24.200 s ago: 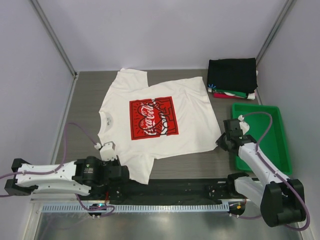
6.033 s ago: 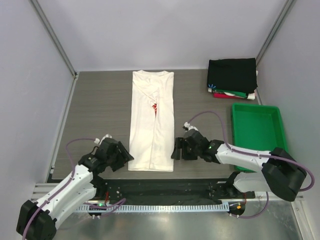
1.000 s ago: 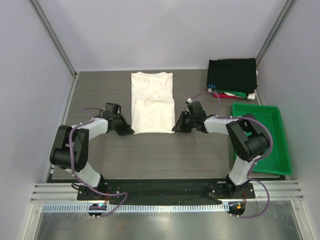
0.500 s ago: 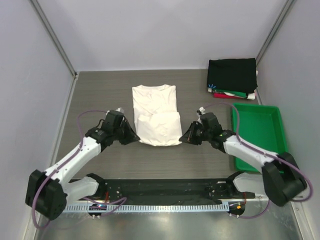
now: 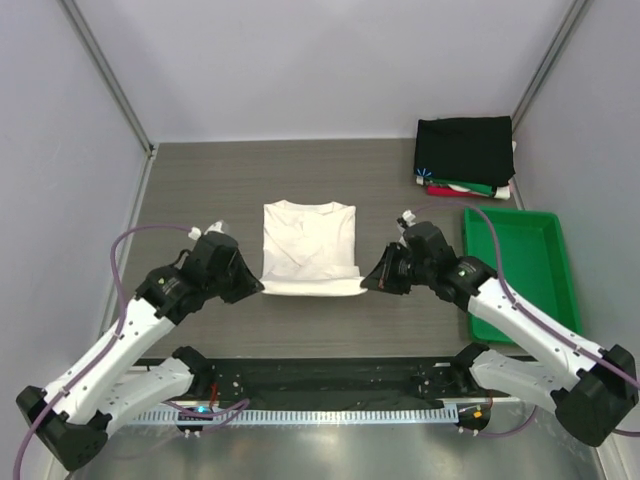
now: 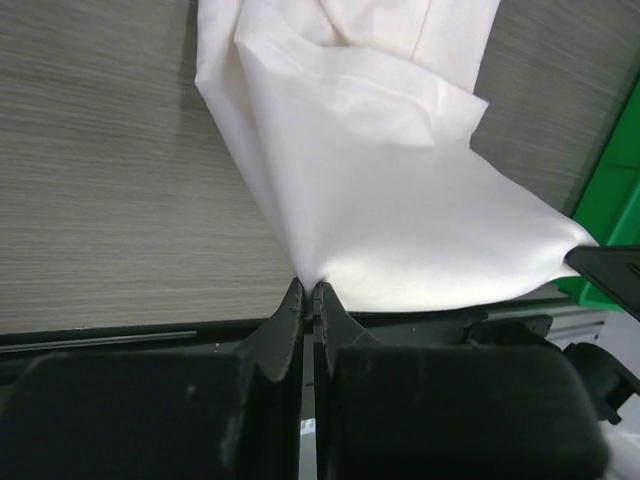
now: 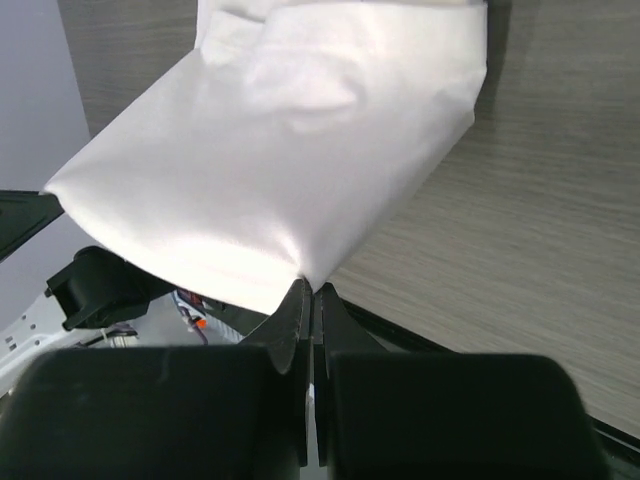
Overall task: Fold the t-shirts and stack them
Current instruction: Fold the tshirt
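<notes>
Lying folded, white t-shirt, collar pointing away, near corners pinched by left tool, right tool

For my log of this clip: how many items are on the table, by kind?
white t-shirt: 1
pile of folded t-shirts, black on top, layers not countable: 1
green tray: 1
Total: 3

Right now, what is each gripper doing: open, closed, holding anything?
Left gripper: closed, pinching one near corner of the folded white t-shirt.
Right gripper: closed, pinching the other near corner of the same shirt.
</notes>
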`<state>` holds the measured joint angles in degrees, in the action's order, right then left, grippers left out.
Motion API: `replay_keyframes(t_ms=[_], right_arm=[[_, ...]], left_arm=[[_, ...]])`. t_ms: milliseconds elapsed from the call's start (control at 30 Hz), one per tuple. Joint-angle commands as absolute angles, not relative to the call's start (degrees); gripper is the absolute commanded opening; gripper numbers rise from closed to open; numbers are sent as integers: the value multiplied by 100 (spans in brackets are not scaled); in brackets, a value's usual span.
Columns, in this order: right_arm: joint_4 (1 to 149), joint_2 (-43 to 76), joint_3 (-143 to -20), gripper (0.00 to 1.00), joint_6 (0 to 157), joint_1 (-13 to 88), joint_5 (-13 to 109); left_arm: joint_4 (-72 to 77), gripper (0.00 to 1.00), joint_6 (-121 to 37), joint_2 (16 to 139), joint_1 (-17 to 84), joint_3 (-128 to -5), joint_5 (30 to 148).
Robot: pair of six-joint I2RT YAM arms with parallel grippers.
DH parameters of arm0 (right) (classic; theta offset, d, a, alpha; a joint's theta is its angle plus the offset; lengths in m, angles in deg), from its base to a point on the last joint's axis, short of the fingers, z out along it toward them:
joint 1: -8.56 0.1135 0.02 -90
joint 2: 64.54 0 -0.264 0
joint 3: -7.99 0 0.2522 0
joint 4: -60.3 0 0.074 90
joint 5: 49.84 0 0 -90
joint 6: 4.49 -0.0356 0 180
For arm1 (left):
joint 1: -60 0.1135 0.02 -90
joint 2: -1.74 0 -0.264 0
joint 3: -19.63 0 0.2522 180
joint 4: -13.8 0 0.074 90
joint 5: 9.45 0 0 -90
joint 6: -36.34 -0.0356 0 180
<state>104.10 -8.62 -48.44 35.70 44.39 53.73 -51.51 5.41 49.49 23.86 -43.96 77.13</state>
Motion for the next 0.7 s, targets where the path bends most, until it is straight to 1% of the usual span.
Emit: replay_keyframes(t_ms=[0,67,167,300,400,667], right_arm=[[10728,-462,-5445,1,3979,4302,5045],[10719,-136,-5726,1,4207,4153,5097],[10719,356,-6139,1,4532,3670,5334],[10719,866,-6623,1,4832,3318,5607],[10719,1270,-7061,1,4999,3133,5748],[10728,2342,-7976,1,5263,2843,5950]], left_arm=[[-5559,0,181,5420,2414,-5150,6905],[-5559,0,-4,5770,2501,-5415,6808],[-5455,0,-267,6192,2729,-5872,6824],[-5287,0,-566,6721,3230,-6382,7219],[-5173,0,-751,7177,3651,-6769,7457],[-4892,0,-1032,8382,4276,-7595,7941]])
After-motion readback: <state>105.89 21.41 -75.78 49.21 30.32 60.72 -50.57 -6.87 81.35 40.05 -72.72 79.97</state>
